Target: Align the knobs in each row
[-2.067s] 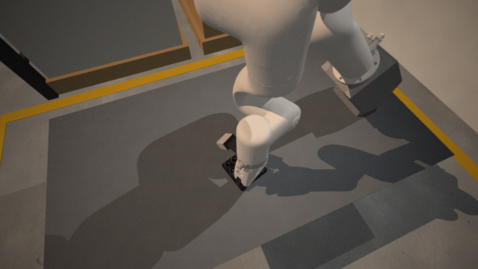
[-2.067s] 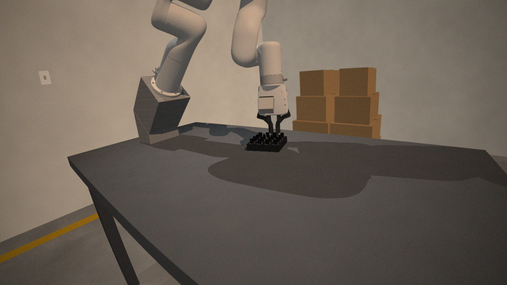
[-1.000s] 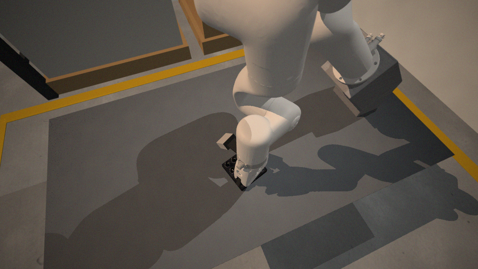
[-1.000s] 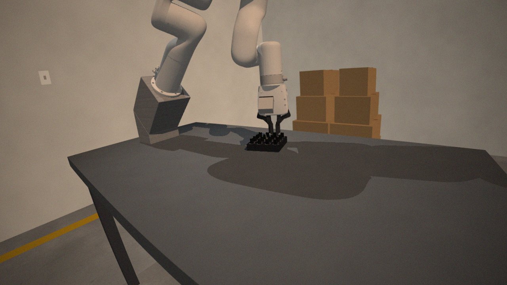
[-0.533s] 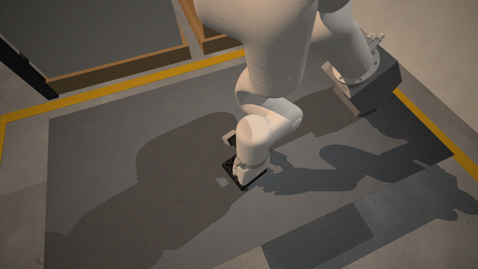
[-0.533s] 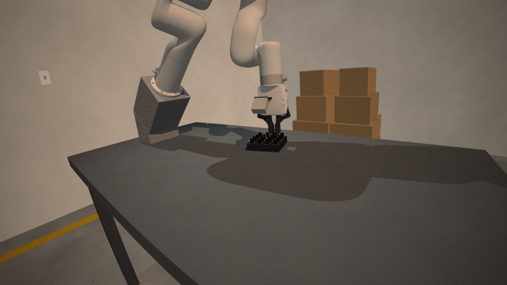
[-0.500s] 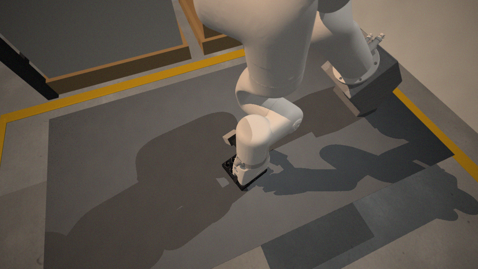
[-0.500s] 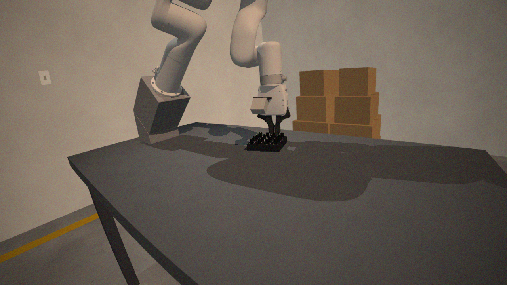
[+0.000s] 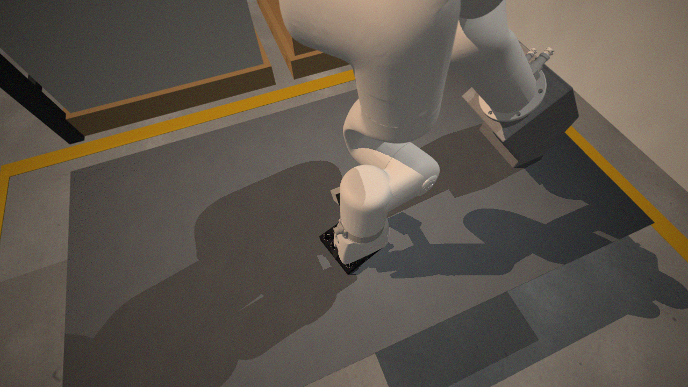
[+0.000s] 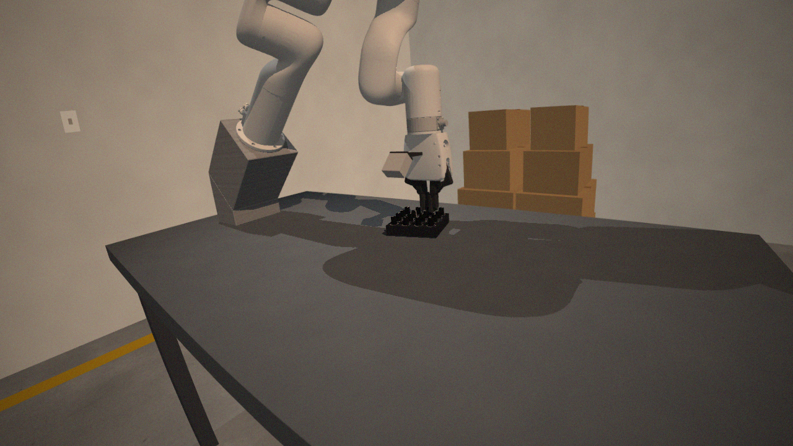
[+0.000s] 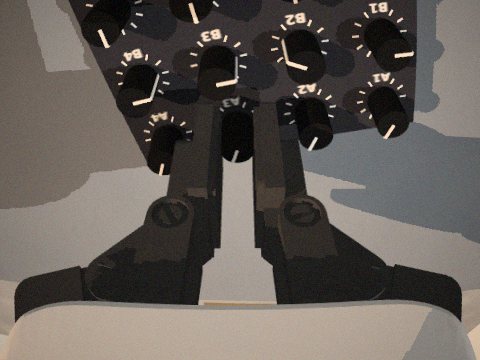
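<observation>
1. The dark bench (image 9: 144, 230) (image 10: 288, 332) (image 11: 115, 200) carries broad shadows of my arm; one leg (image 10: 176, 366) shows in the exterior view.
2. Around it lie a grey floor (image 9: 28, 313) (image 10: 83, 410) and a yellow stripe (image 9: 206, 113) (image 10: 83, 366); behind stand pale walls (image 10: 166, 55), with one switch plate (image 10: 69, 121).
3. My arm (image 9: 394, 72) (image 10: 382, 61) rises from an angled block (image 9: 558, 115) (image 10: 266, 177), bends high over the bench, and comes down with its last section upright.
4. My fingers (image 10: 429, 210) point down and are closed around knob A3 (image 11: 236, 132), one on each side of it.
5. The black knob box (image 9: 350, 270) (image 10: 412, 229) (image 11: 165, 50) sits on the bench directly beneath me, partly covered by my wrist in the top view.
6. I count one arm, one knob box and six cartons (image 10: 487, 130), stacked in three levels of two.
7. In the wrist view I count four knobs in row A and four in row B; two more show partly beyond row B. The white line on A3 shows on its side; I cannot tell which mark it points at.

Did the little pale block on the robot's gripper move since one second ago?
Yes. In the exterior view, the pale block has swung left, closer to the wall switch.
</observation>
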You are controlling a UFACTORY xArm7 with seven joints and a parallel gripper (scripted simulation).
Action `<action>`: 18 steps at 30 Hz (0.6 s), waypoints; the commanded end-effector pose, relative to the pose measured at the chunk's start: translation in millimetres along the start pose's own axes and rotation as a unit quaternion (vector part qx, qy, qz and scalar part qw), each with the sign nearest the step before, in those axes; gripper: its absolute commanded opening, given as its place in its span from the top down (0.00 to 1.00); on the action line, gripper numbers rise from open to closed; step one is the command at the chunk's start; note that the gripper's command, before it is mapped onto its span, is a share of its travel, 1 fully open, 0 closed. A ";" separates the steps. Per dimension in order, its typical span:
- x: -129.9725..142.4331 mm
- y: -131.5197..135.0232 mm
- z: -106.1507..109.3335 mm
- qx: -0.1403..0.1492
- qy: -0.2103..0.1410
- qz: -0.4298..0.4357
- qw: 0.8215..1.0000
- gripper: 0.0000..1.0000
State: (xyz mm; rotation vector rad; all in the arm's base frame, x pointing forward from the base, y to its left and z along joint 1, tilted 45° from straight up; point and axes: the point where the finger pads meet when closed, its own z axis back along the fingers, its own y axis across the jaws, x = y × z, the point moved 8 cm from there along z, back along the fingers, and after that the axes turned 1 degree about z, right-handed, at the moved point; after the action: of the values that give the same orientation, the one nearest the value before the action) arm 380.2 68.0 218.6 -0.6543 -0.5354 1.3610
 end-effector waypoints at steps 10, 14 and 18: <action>0.3 -0.4 0.2 -0.001 0.000 -0.004 1.000 0.81; 0.3 -0.4 0.2 -0.001 0.000 -0.004 1.000 0.81; 0.3 -0.4 0.2 -0.001 0.000 -0.004 1.000 0.81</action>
State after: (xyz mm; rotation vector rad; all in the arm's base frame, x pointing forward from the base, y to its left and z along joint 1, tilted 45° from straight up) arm 380.1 68.0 218.6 -0.6523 -0.5372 1.3516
